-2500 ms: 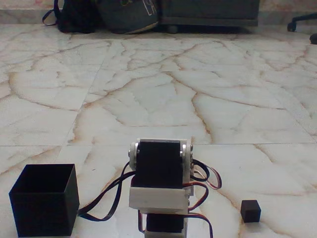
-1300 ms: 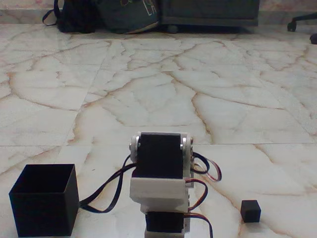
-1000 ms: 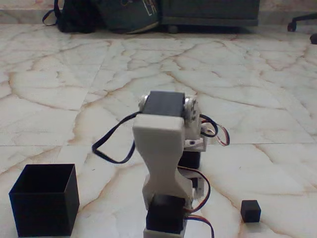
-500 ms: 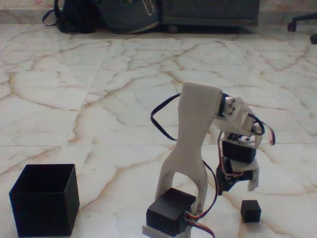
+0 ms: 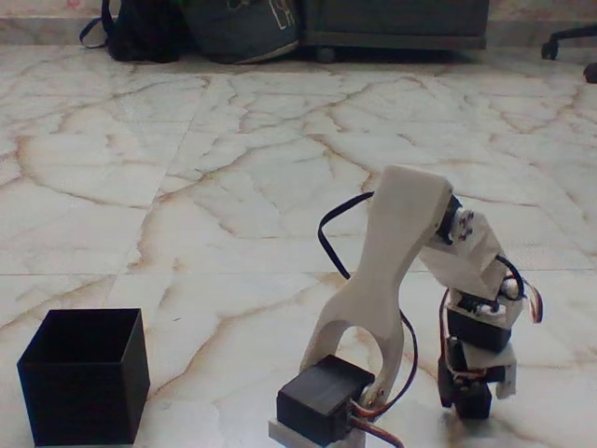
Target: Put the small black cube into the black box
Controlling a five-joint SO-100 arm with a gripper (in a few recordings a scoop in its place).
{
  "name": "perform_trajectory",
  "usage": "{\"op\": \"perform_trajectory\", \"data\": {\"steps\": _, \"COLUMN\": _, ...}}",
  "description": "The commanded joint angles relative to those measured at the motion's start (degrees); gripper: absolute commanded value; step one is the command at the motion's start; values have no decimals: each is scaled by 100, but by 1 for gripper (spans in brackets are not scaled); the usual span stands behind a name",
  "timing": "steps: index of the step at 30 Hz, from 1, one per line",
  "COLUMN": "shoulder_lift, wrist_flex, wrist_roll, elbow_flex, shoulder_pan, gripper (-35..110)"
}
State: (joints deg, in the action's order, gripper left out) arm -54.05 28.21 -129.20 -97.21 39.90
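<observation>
glossy cream marble floor (image 5: 280, 168) with brown veins carries one black box (image 5: 84, 375), matte, thin-walled, open-topped, standing well left of the arm's base. the white plastic arm (image 5: 392, 271) bends down to the right of its base, its gripper (image 5: 474, 397) lowered over one small black cube (image 5: 474, 401), mostly hidden, dark and plain. whether the jaws grip it, i cannot tell. two dark bags (image 5: 196, 28) lie far behind.

A marble floor (image 5: 280, 187) with tan veins carries everything. The black box (image 5: 84, 376) stands on it well to the left of the gripper (image 5: 476, 397), and the small black cube (image 5: 474, 401) sits on it directly under the gripper.
</observation>
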Motion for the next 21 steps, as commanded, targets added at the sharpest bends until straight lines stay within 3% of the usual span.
{"op": "perform_trajectory", "data": {"steps": 1, "shoulder_lift": -18, "wrist_flex": -70, "wrist_roll": -132, "elbow_flex": -26, "shoulder_pan": 105, "gripper": 8}}
{"op": "perform_trajectory", "data": {"steps": 9, "shoulder_lift": -70, "wrist_flex": 141, "wrist_roll": -62, "elbow_flex": 149, "shoulder_pan": -123, "gripper": 1}}
{"op": "perform_trajectory", "data": {"steps": 21, "shoulder_lift": -1758, "wrist_flex": 1784, "wrist_roll": 1450, "elbow_flex": 396, "shoulder_pan": -1661, "gripper": 1}}
